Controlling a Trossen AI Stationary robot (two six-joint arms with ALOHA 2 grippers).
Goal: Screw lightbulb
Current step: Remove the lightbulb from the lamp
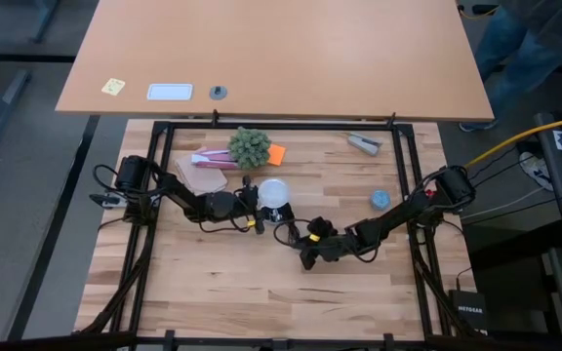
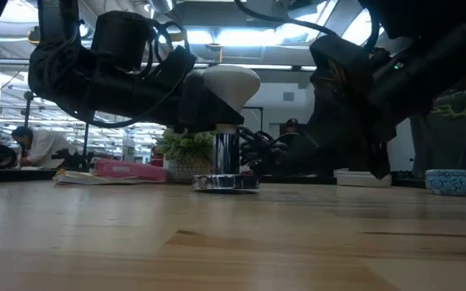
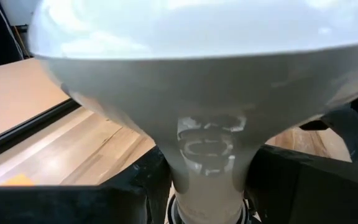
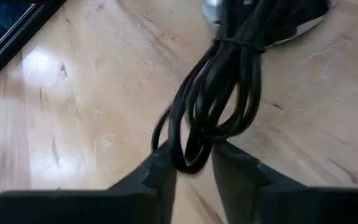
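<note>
Currently mid-task | frosted white lightbulb (image 1: 273,190) upright in round silver socket disc (image 2: 226,183), seemingly not fully threaded | left gripper (image 1: 252,203) clamped on bulb neck | right gripper (image 4: 194,163) loosely around bundled black cord (image 4: 219,93) | tightening left.

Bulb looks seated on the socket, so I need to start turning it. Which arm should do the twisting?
Probably the left. Its gripper sits at the neck of the lightbulb, upright on the socket. The right gripper straddles the bundled black cord, likely steadying it.

Dark jointed arms (image 1: 188,200) — black cables, yellow labels.
</note>
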